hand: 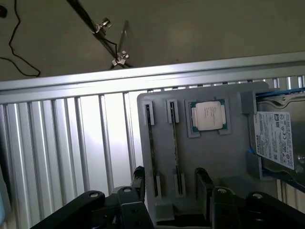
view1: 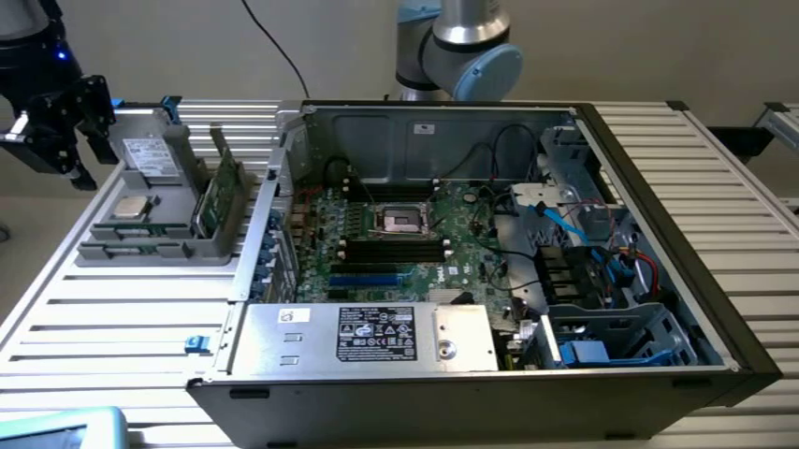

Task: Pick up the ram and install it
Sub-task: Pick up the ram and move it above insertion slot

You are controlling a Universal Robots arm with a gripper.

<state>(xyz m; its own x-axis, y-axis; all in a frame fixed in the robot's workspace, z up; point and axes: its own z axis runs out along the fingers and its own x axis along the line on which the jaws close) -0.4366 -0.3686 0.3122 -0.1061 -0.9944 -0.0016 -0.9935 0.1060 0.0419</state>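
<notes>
Claw [view1: 52, 150] hangs at the grey tray's [view1: 94, 251] far side, fingers apart, holding nothing. Ram [view1: 226, 195] stands on edge in the tray, beside the computer case [view1: 649, 187], probably so it can be pinched from above. Not yet installed.

Your arm's joint [view1: 440, 37] is a silver-grey tube with a pale blue round cap [view1: 489, 71]. Your gripper [hand: 169, 177] is matt black, with two blunt fingers [hand: 202, 183] on linked bars, round pivot bolts [hand: 95, 195] and a small blue light [view1: 59, 54] on the wrist.
</notes>
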